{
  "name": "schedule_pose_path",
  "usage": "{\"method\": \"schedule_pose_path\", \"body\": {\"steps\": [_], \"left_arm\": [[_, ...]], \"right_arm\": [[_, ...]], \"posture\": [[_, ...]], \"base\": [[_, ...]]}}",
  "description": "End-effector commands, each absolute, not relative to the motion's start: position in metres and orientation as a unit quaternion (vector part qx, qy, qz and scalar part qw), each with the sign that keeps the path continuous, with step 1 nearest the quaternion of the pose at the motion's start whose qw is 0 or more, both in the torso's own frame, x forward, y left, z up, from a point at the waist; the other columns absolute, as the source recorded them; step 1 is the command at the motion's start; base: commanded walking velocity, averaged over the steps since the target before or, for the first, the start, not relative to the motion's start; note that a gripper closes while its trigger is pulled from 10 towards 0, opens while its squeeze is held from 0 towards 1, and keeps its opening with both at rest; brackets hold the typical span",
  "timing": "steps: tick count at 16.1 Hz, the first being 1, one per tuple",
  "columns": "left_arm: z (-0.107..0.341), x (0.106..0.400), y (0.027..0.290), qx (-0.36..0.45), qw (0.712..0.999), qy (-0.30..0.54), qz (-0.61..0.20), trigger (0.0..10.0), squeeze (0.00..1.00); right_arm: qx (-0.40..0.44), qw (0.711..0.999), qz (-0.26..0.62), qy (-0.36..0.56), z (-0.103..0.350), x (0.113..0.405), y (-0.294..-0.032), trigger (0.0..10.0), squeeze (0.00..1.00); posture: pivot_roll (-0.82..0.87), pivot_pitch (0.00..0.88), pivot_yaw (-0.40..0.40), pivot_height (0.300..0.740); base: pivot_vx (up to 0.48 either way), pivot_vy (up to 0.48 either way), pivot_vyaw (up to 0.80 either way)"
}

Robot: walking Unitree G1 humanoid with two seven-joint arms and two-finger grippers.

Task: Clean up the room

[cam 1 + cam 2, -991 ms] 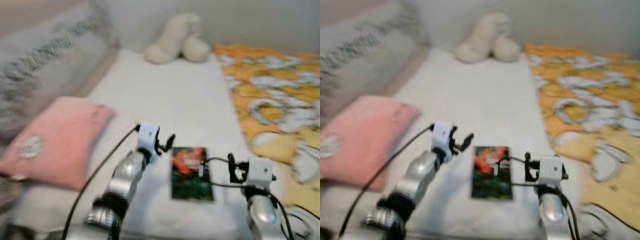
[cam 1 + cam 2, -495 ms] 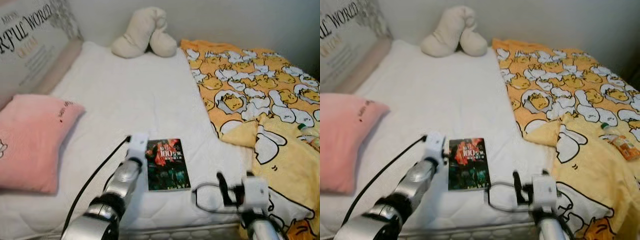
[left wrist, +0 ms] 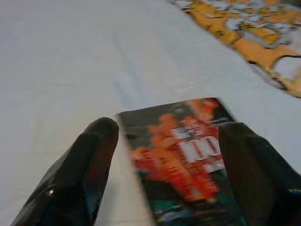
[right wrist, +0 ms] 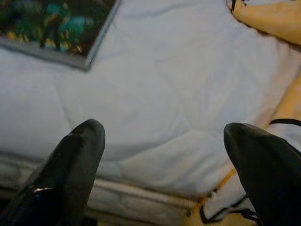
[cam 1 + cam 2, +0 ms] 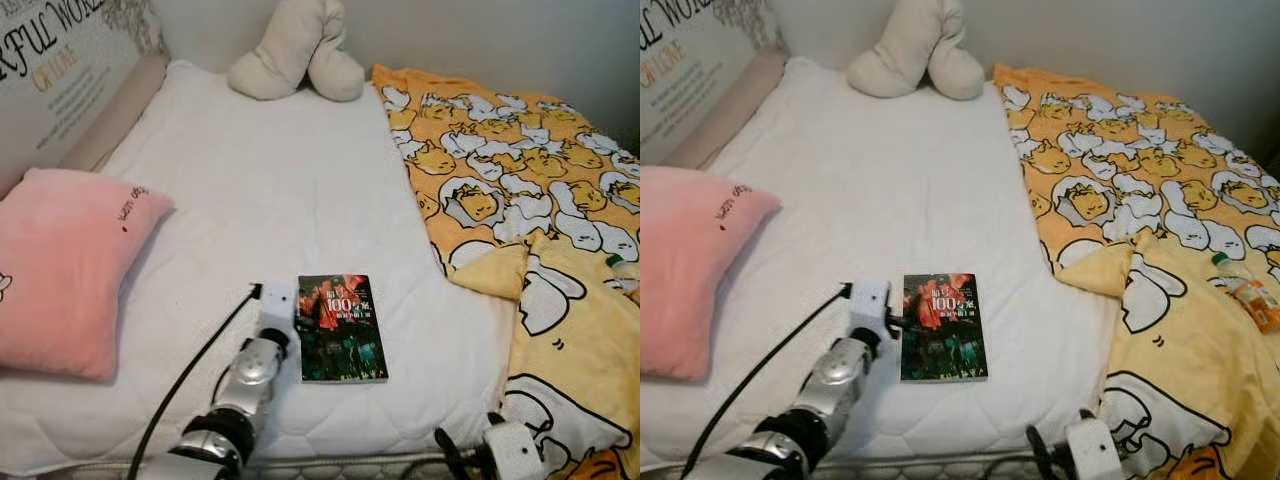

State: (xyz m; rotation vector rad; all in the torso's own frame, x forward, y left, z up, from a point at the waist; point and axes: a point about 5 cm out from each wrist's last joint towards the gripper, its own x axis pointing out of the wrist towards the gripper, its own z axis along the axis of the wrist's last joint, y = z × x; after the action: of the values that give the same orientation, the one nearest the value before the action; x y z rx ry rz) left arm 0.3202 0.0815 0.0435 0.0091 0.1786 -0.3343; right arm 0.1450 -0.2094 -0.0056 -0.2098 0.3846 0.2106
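Dark-covered book (image 5: 341,327) lies flat on white mattress (image 5: 280,200).

home bedroom; white mattress (image 5: 290,190), pink pillow (image 5: 60,265), cartoon-print duvet (image 5: 520,190), plush toy (image 5: 295,50)

Right gripper (image 4: 162,165) dropped back off the book (image 5: 341,327) toward the bed edge; left gripper (image 3: 171,155) now straddles the book.

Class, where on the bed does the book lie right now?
The book lies flat on the white mattress near its front edge, beside the left gripper, between the pink pillow and yellow blanket.
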Motion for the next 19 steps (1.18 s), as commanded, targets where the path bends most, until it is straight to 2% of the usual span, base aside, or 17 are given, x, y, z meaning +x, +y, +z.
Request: {"method": "schedule_pose_path", "body": {"steps": [1, 3, 8, 10, 13, 17, 19], "left_arm": [[0.047, 0.320, 0.072, 0.015, 0.979, 0.076, -0.188, 10.0, 0.00], [0.037, 0.312, 0.071, 0.076, 0.976, 0.085, -0.186, 10.0, 0.00], [0.017, 0.295, 0.069, 0.130, 0.966, 0.113, -0.194, 10.0, 0.00], [0.009, 0.291, 0.072, 0.098, 0.970, 0.148, -0.164, 10.0, 0.00], [0.010, 0.290, 0.064, 0.095, 0.968, 0.146, -0.180, 10.0, 0.00], [0.003, 0.289, 0.070, 0.067, 0.968, 0.187, -0.153, 10.0, 0.00], [-0.002, 0.288, 0.075, 0.090, 0.964, 0.207, -0.140, 10.0, 0.00]], "right_arm": [[-0.110, 0.967, 0.105, 0.204, -0.010, 0.137, -0.215, 10.0, 0.00], [-0.091, 0.970, 0.099, 0.205, -0.011, 0.132, -0.218, 10.0, 0.00], [-0.071, 0.971, 0.112, 0.201, -0.011, 0.130, -0.206, 10.0, 0.00], [-0.073, 0.971, 0.116, 0.194, -0.007, 0.129, -0.203, 10.0, 0.00], [-0.091, 0.965, 0.146, 0.196, -0.005, 0.124, -0.201, 10.0, 0.00], [-0.084, 0.968, 0.138, 0.192, 0.000, 0.123, -0.200, 10.0, 0.00], [-0.086, 0.968, 0.135, 0.192, 0.001, 0.123, -0.203, 10.0, 0.00]], "posture": [[-0.07, 0.101, -0.091, 0.731], [-0.07, 0.106, -0.089, 0.731], [-0.10, 0.123, -0.084, 0.731], [-0.12, 0.134, -0.087, 0.731], [-0.13, 0.139, -0.094, 0.731], [-0.15, 0.147, -0.102, 0.731], [-0.15, 0.152, -0.102, 0.731]], "base": [[0.000, 0.000, 0.00], [0.000, 0.000, 0.00], [0.000, 0.000, 0.00], [0.000, 0.000, 0.00], [0.000, 0.000, 0.00], [0.000, 0.000, 0.00], [0.000, 0.000, 0.00]]}}
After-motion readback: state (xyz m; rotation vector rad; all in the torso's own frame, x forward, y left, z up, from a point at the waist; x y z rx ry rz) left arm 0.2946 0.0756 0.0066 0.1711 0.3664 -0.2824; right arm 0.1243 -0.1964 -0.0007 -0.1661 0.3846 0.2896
